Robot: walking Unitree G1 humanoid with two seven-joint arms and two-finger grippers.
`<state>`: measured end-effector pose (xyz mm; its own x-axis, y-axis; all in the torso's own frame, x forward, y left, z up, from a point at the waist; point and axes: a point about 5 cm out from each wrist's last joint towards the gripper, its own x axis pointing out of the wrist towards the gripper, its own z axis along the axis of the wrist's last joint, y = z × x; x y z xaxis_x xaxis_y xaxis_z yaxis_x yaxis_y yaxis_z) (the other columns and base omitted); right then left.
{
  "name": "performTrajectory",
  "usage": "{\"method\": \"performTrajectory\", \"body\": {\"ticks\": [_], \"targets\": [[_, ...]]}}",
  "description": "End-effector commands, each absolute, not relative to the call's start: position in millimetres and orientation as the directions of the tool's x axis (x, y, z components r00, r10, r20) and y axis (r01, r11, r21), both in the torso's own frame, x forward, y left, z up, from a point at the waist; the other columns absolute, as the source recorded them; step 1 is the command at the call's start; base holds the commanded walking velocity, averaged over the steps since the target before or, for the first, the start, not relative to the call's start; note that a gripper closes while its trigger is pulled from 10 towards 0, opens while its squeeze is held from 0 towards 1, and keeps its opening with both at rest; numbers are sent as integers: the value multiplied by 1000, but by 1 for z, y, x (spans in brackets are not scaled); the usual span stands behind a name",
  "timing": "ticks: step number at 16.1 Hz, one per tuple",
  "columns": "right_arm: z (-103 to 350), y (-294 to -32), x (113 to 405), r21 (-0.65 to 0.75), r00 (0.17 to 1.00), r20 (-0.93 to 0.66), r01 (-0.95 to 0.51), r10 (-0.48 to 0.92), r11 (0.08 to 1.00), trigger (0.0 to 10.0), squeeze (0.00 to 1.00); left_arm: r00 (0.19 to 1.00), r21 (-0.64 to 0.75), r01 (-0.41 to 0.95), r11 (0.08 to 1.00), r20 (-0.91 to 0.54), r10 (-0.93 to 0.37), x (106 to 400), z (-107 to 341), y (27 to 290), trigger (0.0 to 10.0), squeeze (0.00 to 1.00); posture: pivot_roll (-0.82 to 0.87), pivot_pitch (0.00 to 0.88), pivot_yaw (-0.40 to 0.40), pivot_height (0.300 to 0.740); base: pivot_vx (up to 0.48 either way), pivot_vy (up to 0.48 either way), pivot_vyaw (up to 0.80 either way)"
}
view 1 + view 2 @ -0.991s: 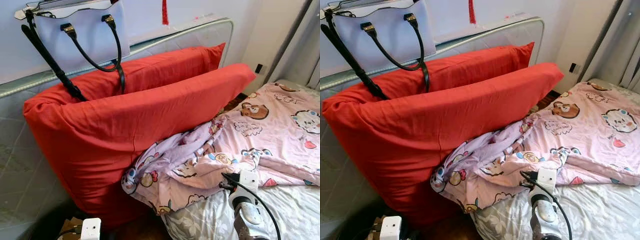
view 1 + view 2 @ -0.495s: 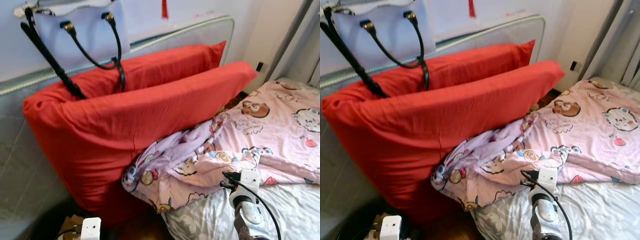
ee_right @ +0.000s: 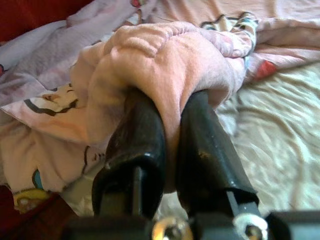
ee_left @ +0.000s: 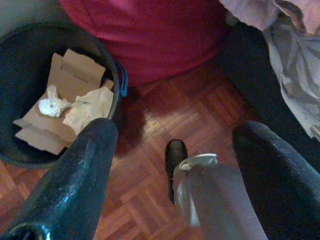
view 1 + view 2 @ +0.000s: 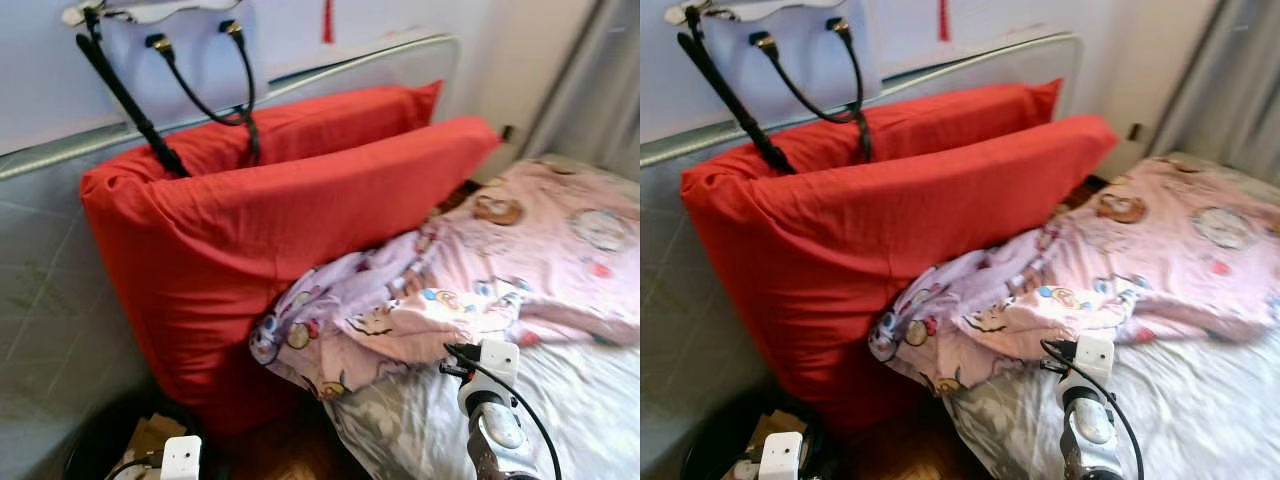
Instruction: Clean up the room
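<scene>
A pink cartoon-print blanket [image 5: 520,270] lies rumpled across the bed, its near edge bunched against a folded red cushion [image 5: 300,220]. In the right wrist view my right gripper [image 3: 170,105] is shut on a thick fold of the pink blanket [image 3: 165,55]. My right arm [image 5: 490,400] reaches over the bed's near edge. My left gripper [image 4: 177,132] hangs open above the wooden floor with nothing between its fingers [image 4: 87,160].
A white handbag [image 5: 170,40] with black straps hangs over the padded headboard [image 5: 60,260]. A dark bin [image 4: 116,80] holding cardboard and crumpled paper stands on the parquet beside the cushion. A grey patterned sheet [image 5: 570,410] covers the mattress. Curtains [image 5: 590,90] hang at the far right.
The camera has swung left, so the cushion and bag sit further right in the picture and the view is blurred. Both arms keep their places in the frame.
</scene>
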<state>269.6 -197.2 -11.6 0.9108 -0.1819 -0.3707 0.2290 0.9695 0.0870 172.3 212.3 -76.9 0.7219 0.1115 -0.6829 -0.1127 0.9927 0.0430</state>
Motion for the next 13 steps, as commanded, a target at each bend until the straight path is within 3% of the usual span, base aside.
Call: {"method": "performTrajectory", "body": {"ticks": [1, 7, 13], "targets": [[-8, -200, 272, 81, 917, -348, 234, -193, 969, 10000, 0, 716, 45, -111, 993, -689, 112, 170, -78, 212, 10000, 0, 60, 0, -10, 740, -259, 0, 0], [2, -209, 276, 46, 924, -277, 287, -264, 957, 10000, 0, 713, 50, -113, 992, -692, 116, 168, -79, 213, 10000, 0, 61, 0, -11, 740, -257, 0, 0], [4, -205, 276, 40, 939, -250, 254, -236, 966, 10000, 0, 710, 50, -104, 993, -696, 109, 166, -80, 213, 10000, 0, 56, 0, -9, 740, -256, 0, 0]]}}
